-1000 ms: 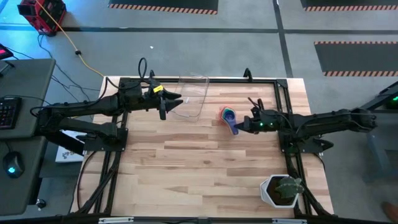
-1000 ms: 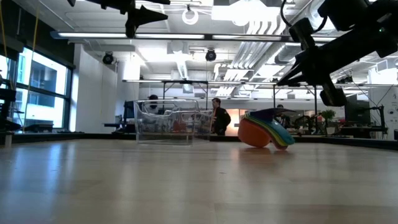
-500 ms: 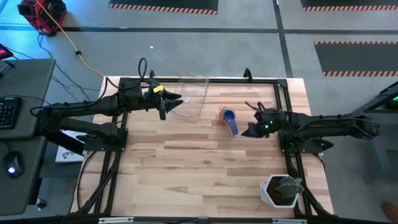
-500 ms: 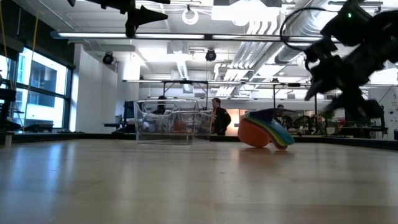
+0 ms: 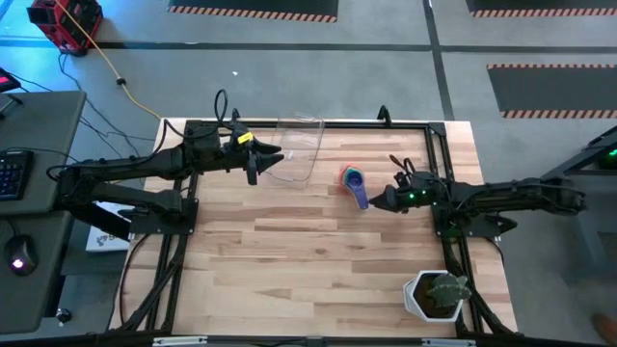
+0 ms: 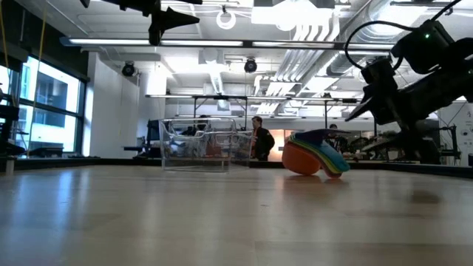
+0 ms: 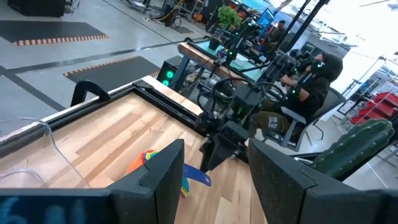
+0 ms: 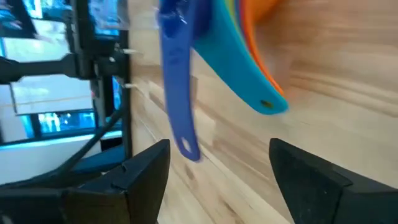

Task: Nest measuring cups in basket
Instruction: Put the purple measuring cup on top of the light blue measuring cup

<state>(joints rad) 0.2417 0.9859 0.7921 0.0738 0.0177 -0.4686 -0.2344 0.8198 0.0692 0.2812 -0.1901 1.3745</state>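
Note:
The measuring cups [image 5: 354, 180] lie nested in one stack on the table, right of the middle. The stack is tipped on the orange cup's round wall [image 6: 301, 159], and the handles [image 6: 334, 164] stick out toward my right gripper. The clear basket [image 5: 300, 149] stands at the far edge and also shows in the low view [image 6: 198, 146]. My right gripper [image 5: 374, 200] is open just short of the blue handle [image 8: 179, 87] and the teal handle [image 8: 249, 81], with a finger on either side of their line, touching nothing. My left gripper [image 5: 267, 159] is open and empty above the basket's left side.
A white pot with a green plant [image 5: 436, 294] stands at the table's near right corner. Black frame rails [image 5: 439, 154] run along the table's edges. A seated person [image 7: 311, 81] shows beyond the table in the left wrist view. Bare wood [image 5: 289, 251] lies in the middle and near part.
My right gripper has drawn back a little from the cups toward the table's right edge, turning as it went. It has then come back to the handles, slightly nearer the table's near edge than before. The cups and the basket have stayed put.

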